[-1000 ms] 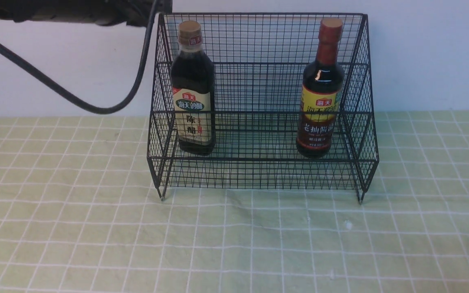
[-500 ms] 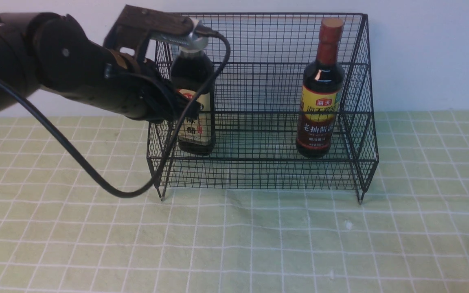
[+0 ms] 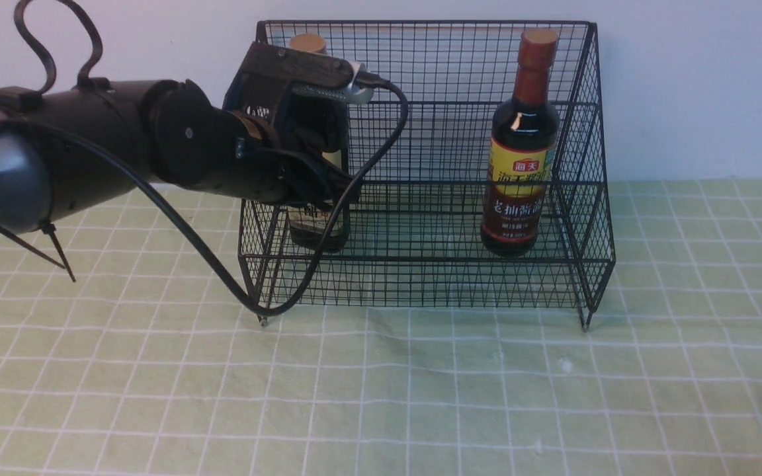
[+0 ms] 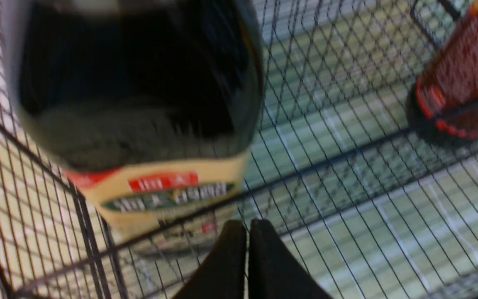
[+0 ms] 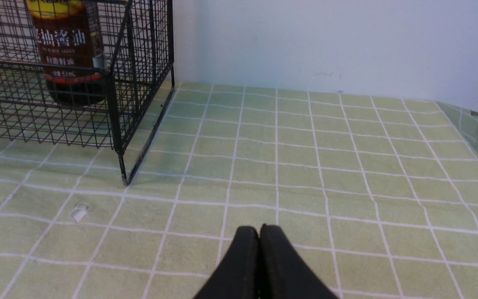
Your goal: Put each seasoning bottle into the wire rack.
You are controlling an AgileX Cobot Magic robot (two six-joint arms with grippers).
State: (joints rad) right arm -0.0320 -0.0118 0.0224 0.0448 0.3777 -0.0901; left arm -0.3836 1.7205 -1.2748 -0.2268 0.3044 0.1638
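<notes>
Both bottles stand upright on the lower shelf of the wire rack (image 3: 424,165) — the gold-capped bottle (image 3: 315,225) at its left end, the red-capped bottle (image 3: 520,145) near its right end, well apart. The left gripper (image 4: 247,232) hangs just in front of the gold-capped bottle, over the rack's front rail, fingers pressed together and holding nothing. The right gripper (image 5: 259,234) — also closed and empty — hovers above the green checked cloth (image 3: 381,396), off the rack's right side.
</notes>
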